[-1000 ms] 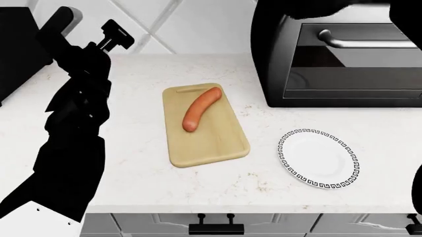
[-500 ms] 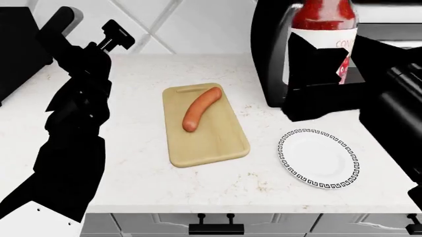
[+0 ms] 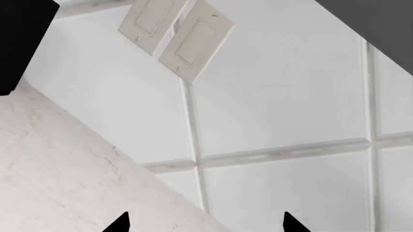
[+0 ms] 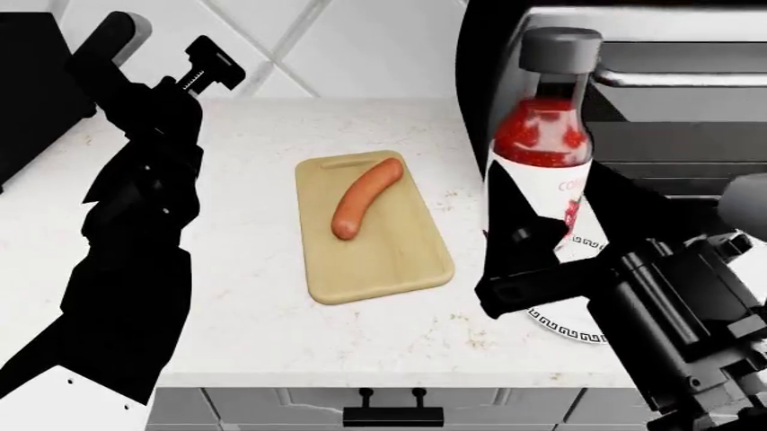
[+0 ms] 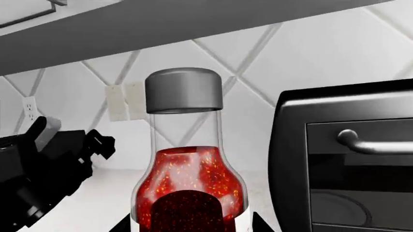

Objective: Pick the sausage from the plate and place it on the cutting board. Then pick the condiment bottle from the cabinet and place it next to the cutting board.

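Observation:
The orange-red sausage [image 4: 365,198] lies on the tan cutting board [image 4: 383,256] in the middle of the counter. To the board's right, my right gripper [image 4: 554,235] is shut on the condiment bottle [image 4: 545,144], which stands upright with its grey cap on top. In the right wrist view the condiment bottle [image 5: 187,193] fills the space between the fingers of the right gripper [image 5: 191,227]. The bottle and arm hide most of the plate [image 4: 573,333]; only a bit of patterned rim shows. My left gripper [image 4: 211,68] is open and raised by the backsplash, and the left gripper [image 3: 205,227] holds nothing.
A black toaster oven [image 4: 647,108] stands at the back right, right behind the bottle, and appears as the toaster oven [image 5: 348,169] in the right wrist view. Wall outlets [image 3: 177,36] sit on the tiled backsplash. A dark appliance [image 4: 36,90] is at the far left. Drawer handles [image 4: 393,416] line the counter front.
My right arm has brought the bottle down from the top of the head view to just over the plate, right of the board. The left arm, sausage and board have not moved.

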{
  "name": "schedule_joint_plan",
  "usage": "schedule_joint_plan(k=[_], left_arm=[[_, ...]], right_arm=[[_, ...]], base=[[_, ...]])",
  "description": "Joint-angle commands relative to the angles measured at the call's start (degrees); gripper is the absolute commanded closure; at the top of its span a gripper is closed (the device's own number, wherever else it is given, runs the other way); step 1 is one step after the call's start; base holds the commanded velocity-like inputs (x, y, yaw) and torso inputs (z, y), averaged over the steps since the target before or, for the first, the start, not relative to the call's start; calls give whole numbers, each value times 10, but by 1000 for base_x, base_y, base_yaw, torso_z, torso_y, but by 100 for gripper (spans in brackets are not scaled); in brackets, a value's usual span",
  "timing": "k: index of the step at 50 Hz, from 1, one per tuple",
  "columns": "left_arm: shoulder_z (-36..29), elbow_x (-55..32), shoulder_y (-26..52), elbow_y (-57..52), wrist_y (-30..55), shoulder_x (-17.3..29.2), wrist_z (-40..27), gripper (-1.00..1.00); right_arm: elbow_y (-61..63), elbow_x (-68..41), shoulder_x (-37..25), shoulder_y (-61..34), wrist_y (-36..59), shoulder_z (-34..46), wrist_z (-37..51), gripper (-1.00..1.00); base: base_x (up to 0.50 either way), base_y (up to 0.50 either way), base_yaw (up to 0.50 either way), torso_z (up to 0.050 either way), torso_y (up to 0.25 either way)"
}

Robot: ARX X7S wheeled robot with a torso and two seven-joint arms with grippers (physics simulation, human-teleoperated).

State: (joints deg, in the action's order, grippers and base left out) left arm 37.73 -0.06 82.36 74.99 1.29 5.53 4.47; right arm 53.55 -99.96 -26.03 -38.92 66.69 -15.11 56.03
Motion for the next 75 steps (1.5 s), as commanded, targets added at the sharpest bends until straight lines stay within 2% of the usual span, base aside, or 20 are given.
schedule_joint_plan(k=[1,8,13,25,44,58,75], left_arm=[[0,0,0,0,-1,0,0,-100],[-1,1,-1,0,-1,0,-1,-100],[-2,0,-1,0,-1,0,-1,-100],[-2,0,-1,0,0,0,-1,-100],[-1,0,-1,0,0,0,-1,-100],[-1,0,-1,0,-1,0,0,-100],[-1,0,-1,0,-1,0,0,-100]], right_arm=[[64,139,53,87,14,-39,-122,100],[63,261,14,159,-117,63,-175,100],[50,333,33,169,-130,106,-213,100],[30,419,55,166,-150,176,-252,100],[3,521,67,200,-197,260,-299,100],[-47,623,78,246,-290,327,-340,100],[-84,661,82,291,-372,348,-370,100]], base=[[0,0,0,0,0],[0,0,0,0,1],[0,0,0,0,0],[0,0,0,0,0],[0,0,0,0,0],[0,0,0,0,1],[0,0,0,0,0]])
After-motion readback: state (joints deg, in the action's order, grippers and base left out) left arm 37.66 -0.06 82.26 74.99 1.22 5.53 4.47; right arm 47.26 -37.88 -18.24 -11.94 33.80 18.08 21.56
